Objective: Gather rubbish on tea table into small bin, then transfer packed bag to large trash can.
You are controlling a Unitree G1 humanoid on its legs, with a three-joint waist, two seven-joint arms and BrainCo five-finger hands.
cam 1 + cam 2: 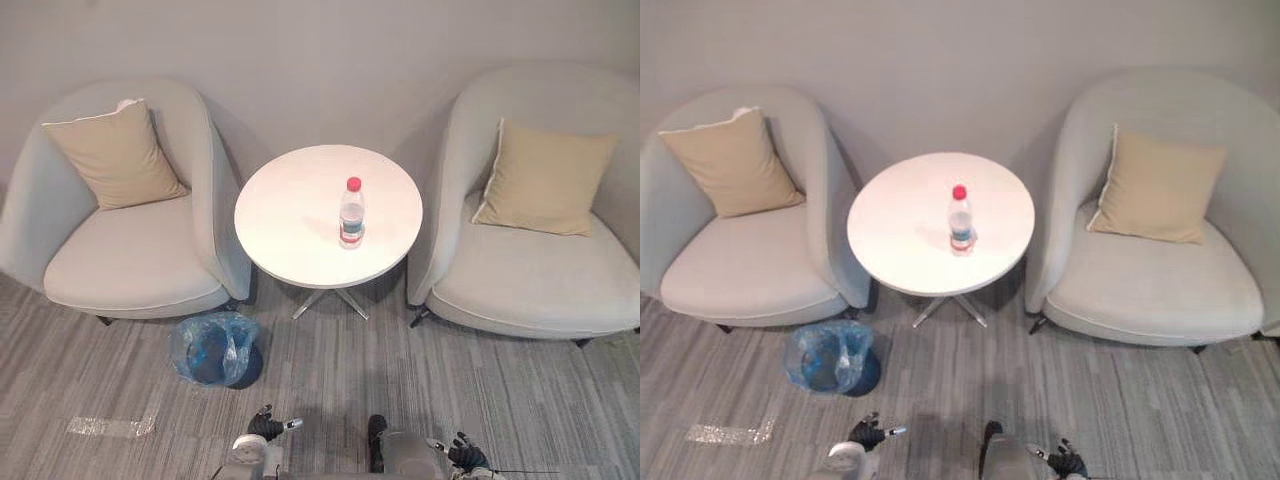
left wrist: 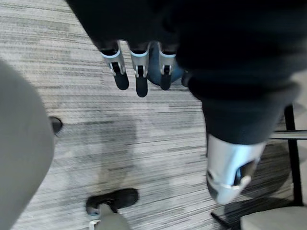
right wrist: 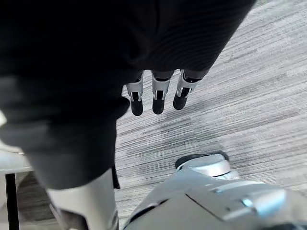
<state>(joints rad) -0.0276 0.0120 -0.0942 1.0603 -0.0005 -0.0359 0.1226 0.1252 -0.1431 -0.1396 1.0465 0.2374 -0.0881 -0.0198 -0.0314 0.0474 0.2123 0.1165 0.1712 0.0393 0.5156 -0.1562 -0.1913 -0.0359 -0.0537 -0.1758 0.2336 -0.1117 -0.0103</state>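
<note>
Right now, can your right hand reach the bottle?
Probably not: the right hand hangs low, far short of the table where the bottle stands. Nothing blocks the way, though.

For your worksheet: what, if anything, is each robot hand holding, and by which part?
Nothing is held. The left hand and the right hand both hang open and empty; the bottle stands on the table.

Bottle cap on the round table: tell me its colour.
The bottle cap is red, clearest in the left eye view.
</note>
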